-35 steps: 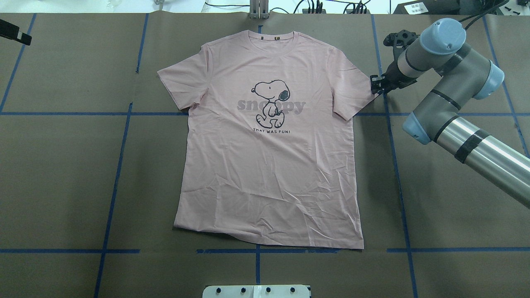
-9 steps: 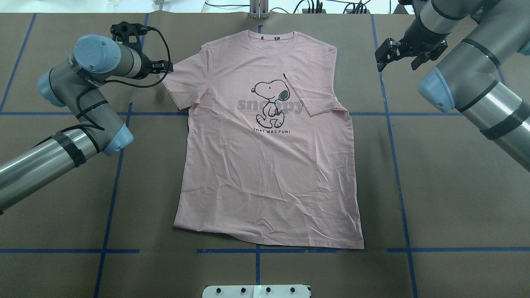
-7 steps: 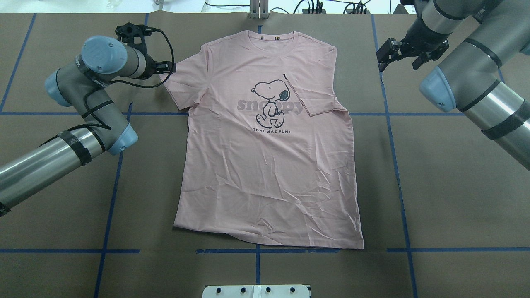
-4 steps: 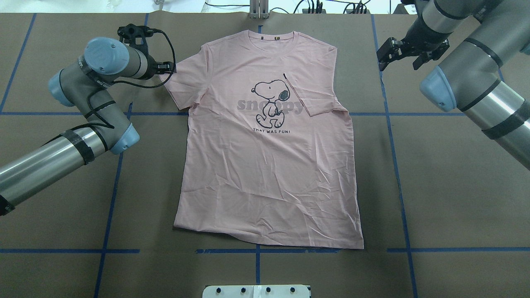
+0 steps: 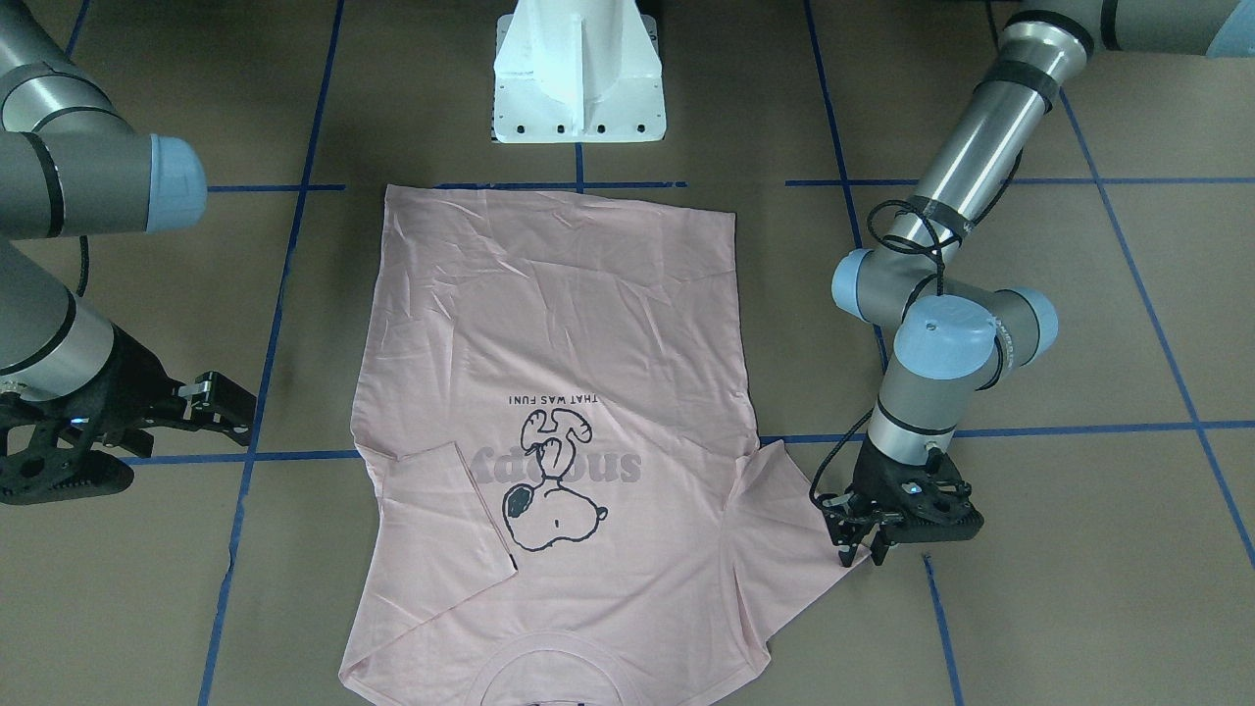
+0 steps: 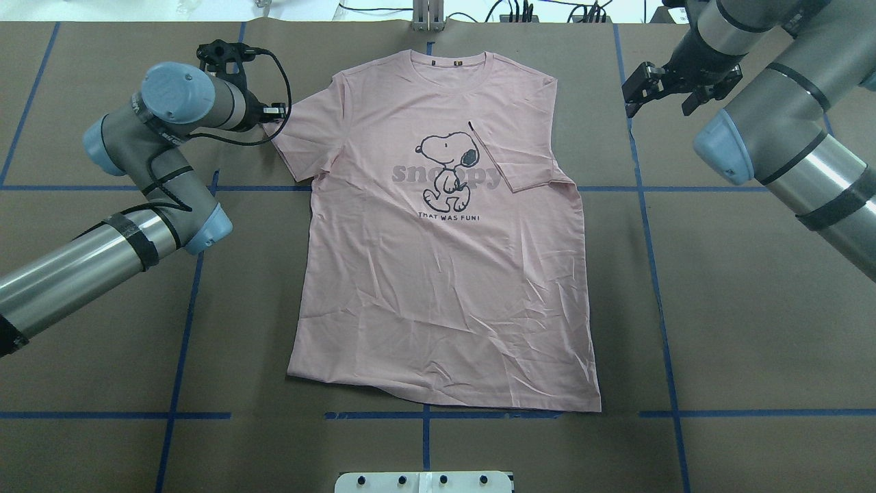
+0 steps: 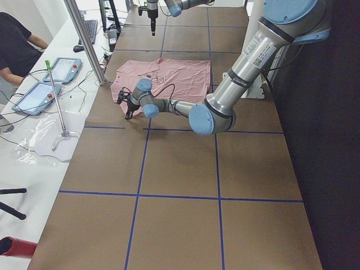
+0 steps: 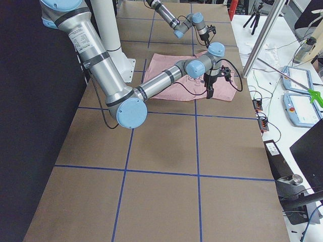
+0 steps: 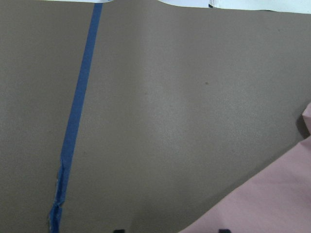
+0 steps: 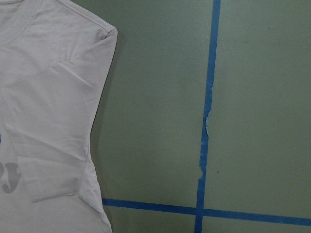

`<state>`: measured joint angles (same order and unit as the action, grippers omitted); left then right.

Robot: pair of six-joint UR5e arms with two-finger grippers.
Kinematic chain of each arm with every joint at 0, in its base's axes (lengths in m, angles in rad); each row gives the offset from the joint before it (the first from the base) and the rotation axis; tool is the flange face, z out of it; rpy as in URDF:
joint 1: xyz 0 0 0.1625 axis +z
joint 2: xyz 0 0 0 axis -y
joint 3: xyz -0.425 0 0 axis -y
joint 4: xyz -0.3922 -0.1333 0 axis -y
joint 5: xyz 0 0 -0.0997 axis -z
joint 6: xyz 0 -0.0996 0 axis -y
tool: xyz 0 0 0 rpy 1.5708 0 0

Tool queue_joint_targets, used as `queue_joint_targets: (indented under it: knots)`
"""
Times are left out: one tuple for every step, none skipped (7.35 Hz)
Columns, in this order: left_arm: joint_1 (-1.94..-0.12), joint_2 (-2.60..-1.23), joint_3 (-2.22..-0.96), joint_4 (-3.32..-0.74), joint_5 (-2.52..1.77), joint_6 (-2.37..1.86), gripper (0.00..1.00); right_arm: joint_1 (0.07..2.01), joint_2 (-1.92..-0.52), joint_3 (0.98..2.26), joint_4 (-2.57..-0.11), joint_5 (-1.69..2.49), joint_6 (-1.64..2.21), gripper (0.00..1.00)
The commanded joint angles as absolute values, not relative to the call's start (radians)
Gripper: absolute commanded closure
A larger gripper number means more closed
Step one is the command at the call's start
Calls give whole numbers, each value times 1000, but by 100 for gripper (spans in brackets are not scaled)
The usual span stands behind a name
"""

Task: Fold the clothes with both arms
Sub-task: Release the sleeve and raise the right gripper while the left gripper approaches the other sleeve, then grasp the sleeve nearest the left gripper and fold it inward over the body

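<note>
Black left gripper straddles the outspread sleeve's corner, fingers apart, not clamped. The pale pink T-shirt lies flat mid-table, its other sleeve folded inward. The right gripper hangs beside it, spread wide, empty.

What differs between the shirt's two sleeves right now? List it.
The left-side sleeve lies spread out flat on the table; the right-side sleeve is folded in over the chest, covering the end of the grey lettering. The left gripper stands open at the left-side sleeve's outer corner; the right gripper hangs open clear of the right-side sleeve. Both are pale pink short sleeves of one T-shirt.
</note>
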<state>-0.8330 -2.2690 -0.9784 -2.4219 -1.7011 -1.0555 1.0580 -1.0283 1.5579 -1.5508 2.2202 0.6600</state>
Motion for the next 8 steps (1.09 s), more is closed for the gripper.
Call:
queue_joint_targets:
  knots:
    - [-833,-2270,-989,-2422,-1703,-1051,100,1057,-1028,1554,-1551,2218,661,0]
    - [-834,-2273,-1012,-2413,-1706,-1054,100,1057,-1028,1554,-1551,2218,661,0]
    - [-834,-2278,-1061,-2383,-1712,-1060,100,1055,-1028,1554,-1551,2218,660,0]
    - [-833,-2319,-1134,-2267,-1730,-1095,100,1057,-1028,1552,-1551,2218,661,0]
    - [-812,-2407,-1137,-2181,-1749,-1194,100,1057,-1029,1552,-1551,2218,661,0]
    - [-742,-2466,-1102,-2177,-1746,-1285,100,1057,-1032,1552,-1551,2218,661,0]
    - [-720,-2553,-998,-2184,-1740,-1319,100,1057,-1035,1552,-1551,2220,661,0]
    - [-715,-2594,-947,-2190,-1736,-1330,100,1058,-1043,1552,-1551,2220,661,0]
